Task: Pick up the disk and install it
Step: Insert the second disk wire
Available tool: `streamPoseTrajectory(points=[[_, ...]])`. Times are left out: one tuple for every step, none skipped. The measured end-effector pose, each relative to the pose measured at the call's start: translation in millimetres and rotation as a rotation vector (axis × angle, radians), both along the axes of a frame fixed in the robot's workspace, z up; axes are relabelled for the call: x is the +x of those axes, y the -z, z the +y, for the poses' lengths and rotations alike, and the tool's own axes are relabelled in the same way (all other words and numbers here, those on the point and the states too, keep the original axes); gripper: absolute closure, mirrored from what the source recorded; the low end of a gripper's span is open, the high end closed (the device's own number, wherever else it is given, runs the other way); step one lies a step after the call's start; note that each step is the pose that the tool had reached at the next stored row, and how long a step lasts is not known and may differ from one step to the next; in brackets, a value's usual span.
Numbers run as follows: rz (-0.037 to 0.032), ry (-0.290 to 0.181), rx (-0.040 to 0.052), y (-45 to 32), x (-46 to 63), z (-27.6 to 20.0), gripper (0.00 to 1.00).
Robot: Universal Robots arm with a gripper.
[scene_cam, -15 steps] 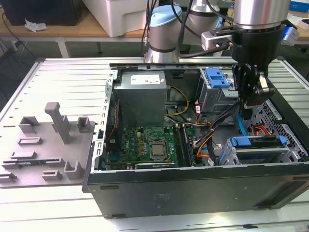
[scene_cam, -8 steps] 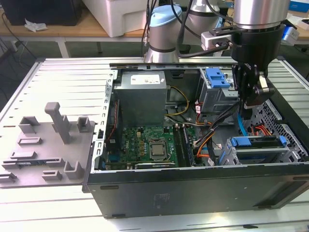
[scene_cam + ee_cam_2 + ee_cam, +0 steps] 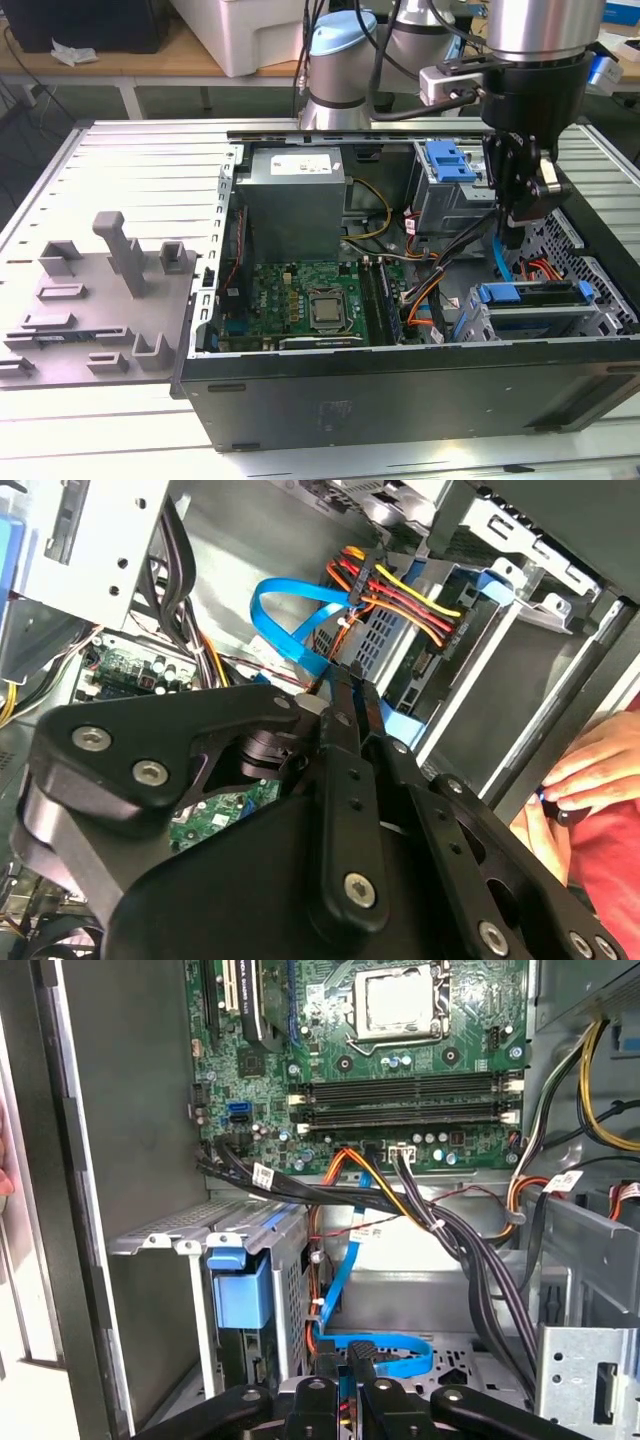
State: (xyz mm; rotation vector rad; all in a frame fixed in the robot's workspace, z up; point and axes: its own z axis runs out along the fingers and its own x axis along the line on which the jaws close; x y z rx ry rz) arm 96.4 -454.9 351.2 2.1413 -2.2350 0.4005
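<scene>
The disk [image 3: 530, 294], with its blue carrier rail showing, sits in the grey drive cage [image 3: 600, 318] at the near corner of the open computer case, on the exterior view's right. In the first wrist view the disk's blue end [image 3: 240, 1290] shows inside the cage [image 3: 200, 1228]. My gripper [image 3: 514, 228] hangs above the case floor just behind that cage. It is apart from the disk, its black fingers [image 3: 318, 1400] closed on the blue data cable. In the second wrist view the fingers [image 3: 345, 715] hold the blue data cable [image 3: 285, 615].
A motherboard [image 3: 310, 295], power supply [image 3: 295, 200] and a second blue-handled cage [image 3: 450, 165] fill the case. Orange, yellow and black cables [image 3: 400, 1200] cross near the gripper. A person's hand [image 3: 590, 770] rests at the case edge. A grey fixture plate [image 3: 100, 300] lies on the exterior view's left.
</scene>
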Motion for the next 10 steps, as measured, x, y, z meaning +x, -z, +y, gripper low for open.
streamPoseTrajectory(points=[[0.0029, 0.000, 0.0000, 0.0, 1.6, -0.6, 0.84], [0.0081, 0.000, 0.0000, 0.0, 3.5, -1.6, 0.84], [0.0136, 0.000, 0.0000, 0.0, 4.8, -2.6, 0.84], [0.0217, 0.000, 0.0000, 0.0, 6.5, -4.5, 0.84], [0.0260, 0.000, 0.0000, -0.1, 7.1, -5.9, 0.84], [0.0300, 0.000, -0.0002, -0.1, 7.6, -7.4, 0.84], [0.0364, 0.000, -0.0001, -0.1, 8.4, -9.5, 0.84], [0.0472, 0.000, 0.0001, -0.1, 10.5, -12.0, 0.84], [0.0539, 0.000, 0.0000, -0.2, 12.5, -13.4, 0.84], [0.0596, 0.000, 0.0001, -0.2, 14.2, -14.6, 0.84]])
